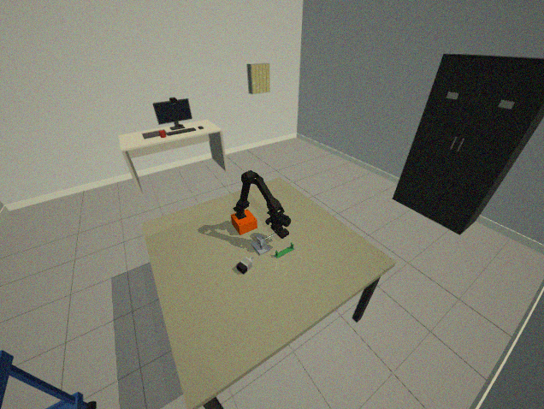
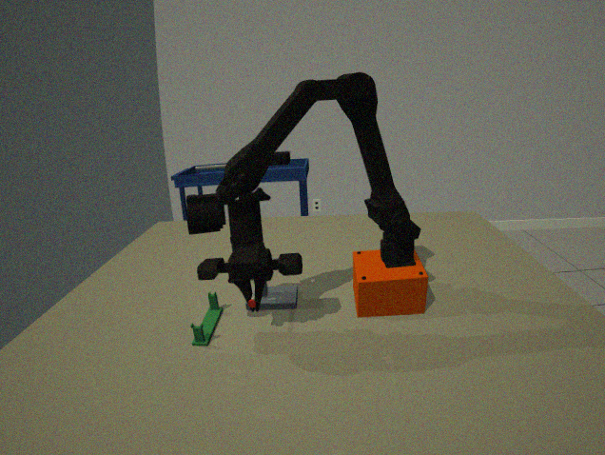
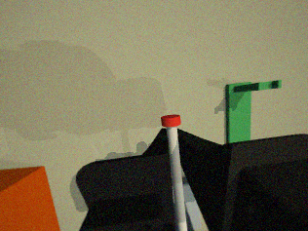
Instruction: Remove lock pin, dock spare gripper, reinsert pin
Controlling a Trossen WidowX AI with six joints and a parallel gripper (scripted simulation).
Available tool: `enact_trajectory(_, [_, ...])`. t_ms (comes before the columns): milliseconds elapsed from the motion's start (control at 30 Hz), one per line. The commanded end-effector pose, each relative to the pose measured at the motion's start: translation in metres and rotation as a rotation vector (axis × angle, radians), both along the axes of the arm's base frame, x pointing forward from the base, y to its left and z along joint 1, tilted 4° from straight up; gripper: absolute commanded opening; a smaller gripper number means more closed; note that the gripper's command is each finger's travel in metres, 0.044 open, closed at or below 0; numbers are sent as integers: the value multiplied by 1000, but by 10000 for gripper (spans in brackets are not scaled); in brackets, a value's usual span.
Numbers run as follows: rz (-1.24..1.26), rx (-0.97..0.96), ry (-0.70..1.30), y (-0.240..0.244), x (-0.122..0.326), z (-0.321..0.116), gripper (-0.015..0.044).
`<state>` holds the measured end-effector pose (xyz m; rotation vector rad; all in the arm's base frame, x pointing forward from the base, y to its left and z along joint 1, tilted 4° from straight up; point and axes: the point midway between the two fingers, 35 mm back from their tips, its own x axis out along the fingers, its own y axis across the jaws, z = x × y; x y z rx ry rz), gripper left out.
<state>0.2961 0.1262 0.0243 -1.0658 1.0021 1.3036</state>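
My gripper [image 1: 281,234] [image 2: 253,307] [image 3: 168,132] is shut on the lock pin. The pin [image 1: 270,236] [image 3: 175,165] is a thin white rod with a red head, which shows at the fingertips in the exterior view. Its shaft runs from the fingers towards the socket of the grey mount [image 1: 262,251] [image 2: 284,299]; I cannot tell whether its far end is inside the socket. The spare gripper [image 1: 243,266], pale with a black end, lies on the table beside the mount, apart from it. It is not seen in the other views.
A green rack [image 1: 285,251] [image 2: 210,321] [image 3: 239,118] with two upright posts stands close beside the mount and my gripper. The orange base block [image 1: 245,224] [image 2: 391,295] [image 3: 24,201] carries the arm, on the mount's other side.
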Motion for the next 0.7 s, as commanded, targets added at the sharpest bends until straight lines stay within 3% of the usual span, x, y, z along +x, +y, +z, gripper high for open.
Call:
enact_trajectory(0, [-1,0,-3,4,2,2,0])
enact_trajectory(667, [-2,-4,16,18,2,3,0])
